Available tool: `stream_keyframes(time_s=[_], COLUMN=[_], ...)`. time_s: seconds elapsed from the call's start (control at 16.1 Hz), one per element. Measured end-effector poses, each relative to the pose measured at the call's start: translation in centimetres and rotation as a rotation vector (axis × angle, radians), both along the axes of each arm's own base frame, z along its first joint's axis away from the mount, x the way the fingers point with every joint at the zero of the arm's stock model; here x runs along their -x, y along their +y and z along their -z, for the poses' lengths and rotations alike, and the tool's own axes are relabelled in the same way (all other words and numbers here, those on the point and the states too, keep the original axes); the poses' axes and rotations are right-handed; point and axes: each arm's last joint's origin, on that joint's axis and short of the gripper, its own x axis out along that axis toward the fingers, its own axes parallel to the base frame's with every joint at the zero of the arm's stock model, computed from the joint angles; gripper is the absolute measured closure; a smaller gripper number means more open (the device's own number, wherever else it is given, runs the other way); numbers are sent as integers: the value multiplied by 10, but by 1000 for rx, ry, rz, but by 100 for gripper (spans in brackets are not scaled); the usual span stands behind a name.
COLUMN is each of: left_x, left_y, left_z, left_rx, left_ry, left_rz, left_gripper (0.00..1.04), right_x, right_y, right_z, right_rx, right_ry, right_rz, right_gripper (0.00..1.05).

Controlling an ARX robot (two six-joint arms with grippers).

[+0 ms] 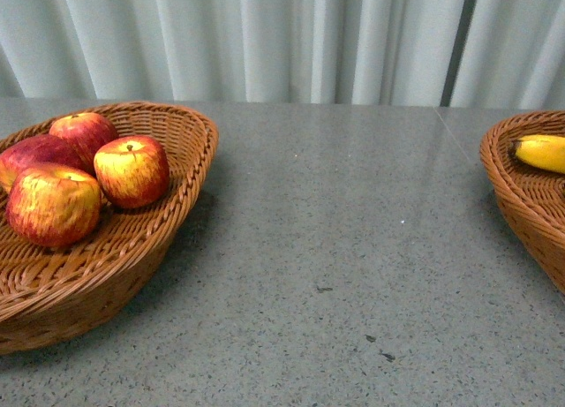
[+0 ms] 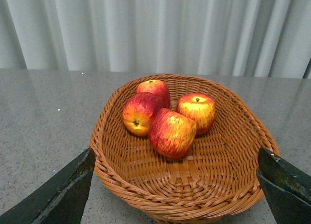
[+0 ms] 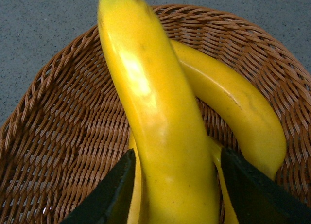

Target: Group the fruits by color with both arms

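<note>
1. In the right wrist view, the right arm's black two-finger gripper [image 3: 170, 195] has its fingers [image 3: 104, 195] part open at either side of a smooth bright-yellow banana [image 3: 155, 127], above a brown woven wicker basket [image 3: 58, 117].
2. Just behind it, a second yellow banana [image 3: 233, 107] lies in that basket, curving out from under the first one. A sliver of yellow shows below the first banana; whether it is a third fruit cannot be told.
3. In the left wrist view, the left arm's black gripper [image 2: 175, 185] is spread wide, holding nothing, its fingers [image 2: 63, 192] at either side of another brown wicker basket [image 2: 218, 185].
4. Four glossy red apples with yellow streaks [image 2: 172, 132] sit clustered and touching in that basket's far half.
5. In the front view, the apple basket [image 1: 106, 275] stands at the left and the banana basket [image 1: 521, 195] at the right, well apart on the grey speckled tabletop [image 1: 335, 248].
6. Farthest back hangs a pale pleated curtain [image 1: 282, 36].
</note>
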Motion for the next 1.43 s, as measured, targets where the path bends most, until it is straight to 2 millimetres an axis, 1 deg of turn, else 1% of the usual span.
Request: stream_keyframes(time_s=[0.06, 0.12, 0.25, 0.31, 0.37, 0.43, 0.5, 0.56, 0.62, 0.68, 0.75, 0.81, 0.93, 0.99, 1.06, 1.12, 1.24, 1.3, 1.37, 1.43], left_x=[0, 0, 0, 0, 0, 0, 0, 0, 0, 0, 0, 0, 0, 0, 0, 0, 0, 0, 0, 0], left_y=[0, 0, 0, 0, 0, 0, 0, 0, 0, 0, 0, 0, 0, 0, 0, 0, 0, 0, 0, 0], left_z=[0, 0, 0, 0, 0, 0, 0, 0, 0, 0, 0, 0, 0, 0, 0, 0, 0, 0, 0, 0], left_rx=[0, 0, 0, 0, 0, 0, 0, 0, 0, 0, 0, 0, 0, 0, 0, 0, 0, 0, 0, 0], left_ry=[0, 0, 0, 0, 0, 0, 0, 0, 0, 0, 0, 0, 0, 0, 0, 0, 0, 0, 0, 0], left_rz=[0, 0, 0, 0, 0, 0, 0, 0, 0, 0, 0, 0, 0, 0, 0, 0, 0, 0, 0, 0], left_gripper=[7, 7, 7, 7, 7, 7, 7, 7, 7, 7, 7, 7, 7, 7, 7, 7, 7, 7, 7, 7], right_x=[2, 4, 6, 9, 14, 23, 33, 43, 54, 71, 96, 119, 152, 162, 166, 169, 174, 176, 178, 180], right_y=[1, 4, 14, 23, 31, 41, 48, 53, 59, 66, 67, 64, 61, 64, 67, 70, 74, 81, 86, 85], right_z=[-4, -14, -56, -84, -106, -127, -139, -146, -148, -138, -117, -93, -51, -31, -23, -17, 2, 5, 10, 15], right_rx=[0, 5, -1, -23, -49, -91, -126, -159, -157, -106, -76, -54, -49, -50, -52, -55, -53, -50, -63, -57], right_ry=[-8, -38, -158, -250, -338, -411, -447, -466, -518, -597, -604, -595, -586, -579, -586, -594, -578, -583, -589, -585], right_rz=[-3, -13, -53, -88, -120, -155, -178, -192, -157, 13, 154, 247, 275, 273, 263, 260, 271, 282, 239, 261], right_gripper=[43, 32, 9, 6, 7, 6, 7, 7, 9, 22, 35, 48, 72, 84, 95, 103, 103, 103, 103, 103])
